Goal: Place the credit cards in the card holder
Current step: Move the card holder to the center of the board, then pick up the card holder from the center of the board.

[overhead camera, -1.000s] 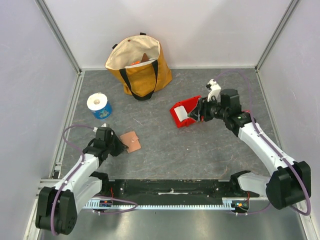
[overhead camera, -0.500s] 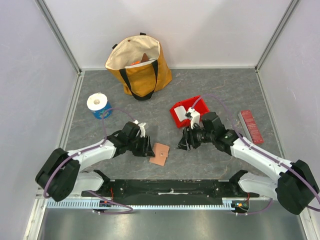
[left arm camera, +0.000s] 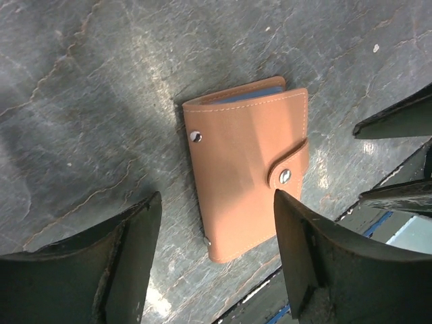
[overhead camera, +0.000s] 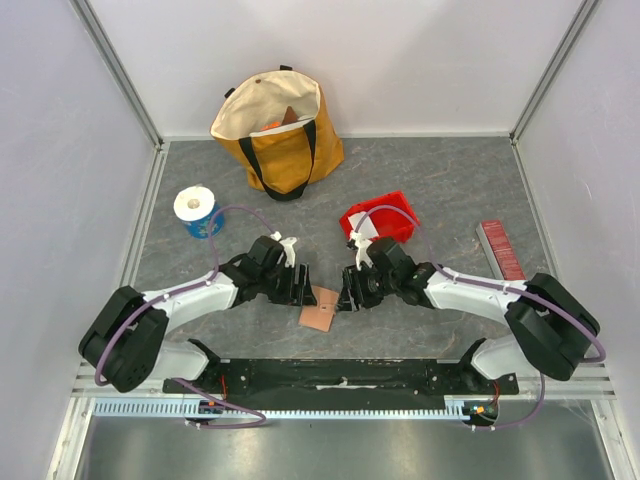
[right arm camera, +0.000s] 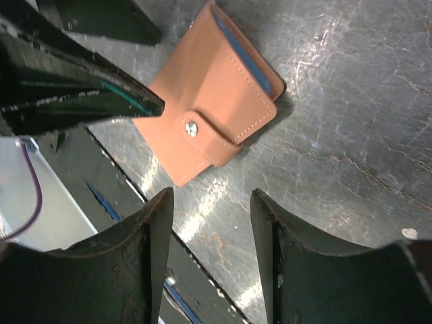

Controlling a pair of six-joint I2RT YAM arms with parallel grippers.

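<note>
Near the middle of the table's near edge, the holder was found lying flat and closed, its tab snapped down over the tan cover. A blue edge was seen along one side, between the covers; whether it belonged to a card could not be told.

The left gripper was held low over the holder from the left side. It was released, with its fingers open and neither one touching it. The right gripper was placed just beside the holder on the right side. It was likewise released, and only bare table was seen between its fingers. The two grippers were pointed toward each other with their tips close together at the holder, and each was caught in the other's wrist view. Nothing was grasped by either.

Behind the right gripper, toward the middle of the table, a red bin was set. A dark-red bar was laid near the right edge, well apart from the holder. A white roll on a blue base was stood near the left edge. A yellow tote was stood upright at the far edge, left of centre, with its mouth open.
</note>
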